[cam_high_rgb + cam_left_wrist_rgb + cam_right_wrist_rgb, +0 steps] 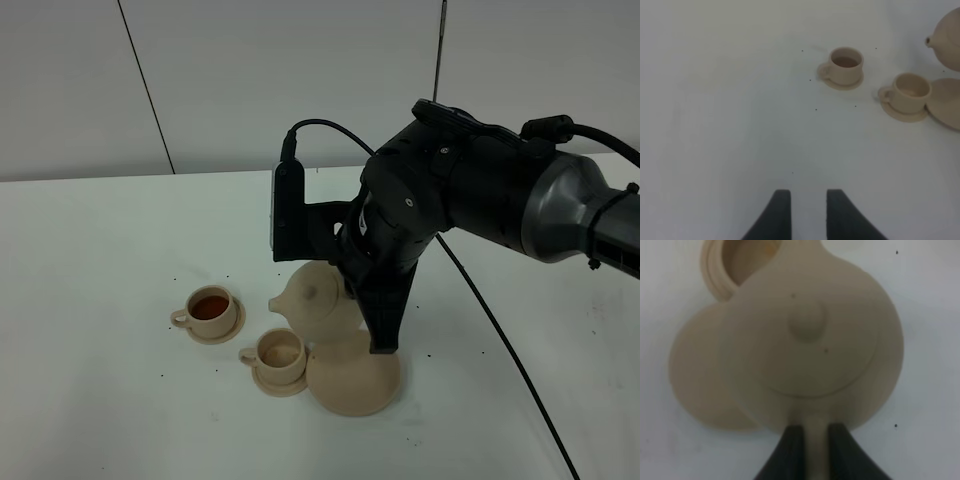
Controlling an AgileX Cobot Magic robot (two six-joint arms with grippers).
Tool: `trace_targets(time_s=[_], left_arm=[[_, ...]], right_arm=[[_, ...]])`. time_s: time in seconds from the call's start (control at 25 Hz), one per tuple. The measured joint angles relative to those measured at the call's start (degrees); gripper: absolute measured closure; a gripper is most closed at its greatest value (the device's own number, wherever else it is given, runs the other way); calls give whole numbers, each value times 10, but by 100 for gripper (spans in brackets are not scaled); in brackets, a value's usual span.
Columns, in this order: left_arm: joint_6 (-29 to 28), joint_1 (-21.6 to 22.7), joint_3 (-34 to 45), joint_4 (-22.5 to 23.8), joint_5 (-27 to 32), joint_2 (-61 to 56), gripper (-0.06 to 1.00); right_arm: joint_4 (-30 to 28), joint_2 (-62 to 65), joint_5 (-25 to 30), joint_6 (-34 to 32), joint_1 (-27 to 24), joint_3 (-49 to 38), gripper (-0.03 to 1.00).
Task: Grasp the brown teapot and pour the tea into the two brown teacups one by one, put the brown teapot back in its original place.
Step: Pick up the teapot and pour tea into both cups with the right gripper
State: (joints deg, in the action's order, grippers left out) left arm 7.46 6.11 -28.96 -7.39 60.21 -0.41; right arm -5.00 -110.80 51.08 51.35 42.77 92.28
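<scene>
Pouring looks half done, we judge: the small matte beige-tan ceramic teacup with reddish tea [211,309] is filled, the matching small beige-tan teacup nearer the pot [279,351] looks empty. On the right gripper [815,429] we see fingers pinching the loop handle of the rounded matte beige-tan ceramic teapot [312,300]. Its body is just ahead of the fingertips, lifted over the wide flat beige-tan saucer [360,388] under them. Next we'd bring the spout over the empty cup and tip slowly. The left gripper [807,197] has its fingers spread, holding nothing. Teapot has its knobbed lid on, a short spout, roughly level.
</scene>
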Motion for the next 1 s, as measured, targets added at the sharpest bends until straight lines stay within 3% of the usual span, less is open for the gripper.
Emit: trace_targets(time_s=[1.0], left_arm=[[0, 0, 0, 0, 0, 0, 70]], right_arm=[[-112, -14, -23, -18, 34, 0, 87]])
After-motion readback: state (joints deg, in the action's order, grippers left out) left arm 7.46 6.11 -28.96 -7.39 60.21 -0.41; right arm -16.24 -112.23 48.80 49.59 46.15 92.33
